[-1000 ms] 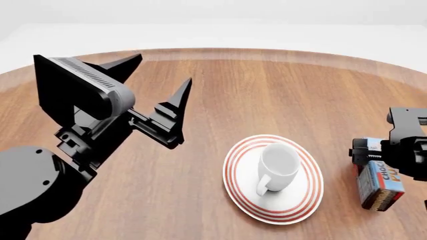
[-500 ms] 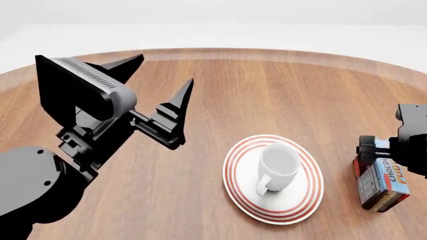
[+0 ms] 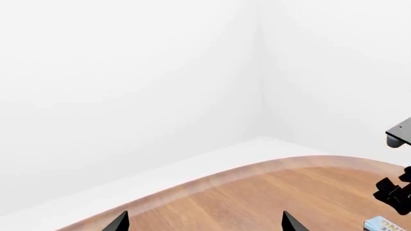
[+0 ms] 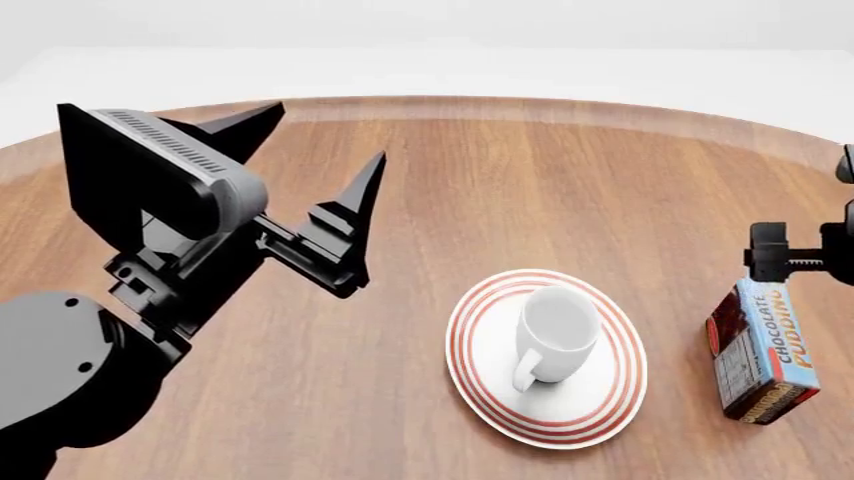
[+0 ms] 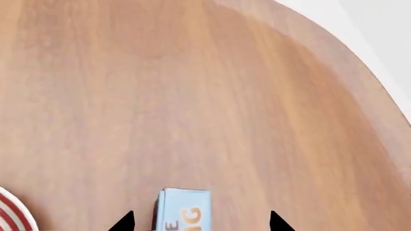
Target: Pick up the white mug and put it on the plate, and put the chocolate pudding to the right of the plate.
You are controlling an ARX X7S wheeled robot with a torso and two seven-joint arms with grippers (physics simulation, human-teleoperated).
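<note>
White mug (image 4: 558, 332) stands upright on the red-ringed plate (image 4: 483, 380), roughly centred, loop handle toward the near edge of the round wooden table (image 4: 561, 180). Chocolate pudding carton (image 4: 763, 345) rests on the table just to the right of the plate, apart from it with a strip of bare wood between; light blue lettered face turned up and to the right, dark brown side toward the plate. Right gripper (image 4: 801, 262) sits just beyond the carton's far end at the right edge of the head view, only partly in frame. In the right wrist view its two black fingertips (image 5: 123, 222) are spread wide, one on each side of the carton (image 5: 183, 209), neither touching it, nothing held; a sliver of the plate's rim (image 5: 11, 215) shows in the corner. Left gripper (image 4: 310, 170) is raised above the left part of the table, well apart from plate and mug, its pointed fingers parted and empty. Left wrist view shows the table's far edge, white walls, and part of the right arm (image 3: 398, 185) with a corner of the carton (image 3: 388, 225).
</note>
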